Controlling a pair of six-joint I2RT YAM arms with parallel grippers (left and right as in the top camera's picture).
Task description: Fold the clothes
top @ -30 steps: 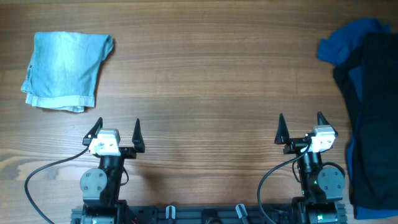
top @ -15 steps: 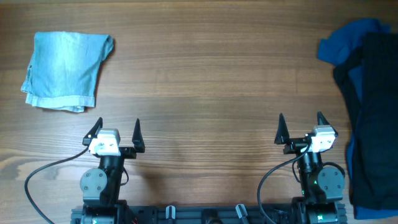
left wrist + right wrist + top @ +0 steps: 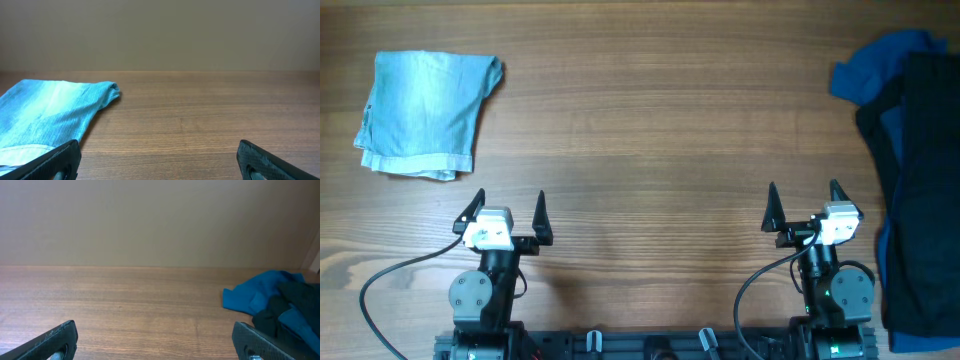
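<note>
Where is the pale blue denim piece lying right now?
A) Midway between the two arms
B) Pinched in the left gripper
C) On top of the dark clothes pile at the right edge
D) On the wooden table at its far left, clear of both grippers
D: the pale blue denim piece lies on the wooden table, apart from the open, empty left gripper.

Overhead looks down; wrist cameras skim the table (image 3: 640, 120).

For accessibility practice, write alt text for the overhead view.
At a wooden table, the left gripper and right gripper sit open and empty. A folded pale blue denim piece lies far left, black and blue garments far right.
</note>
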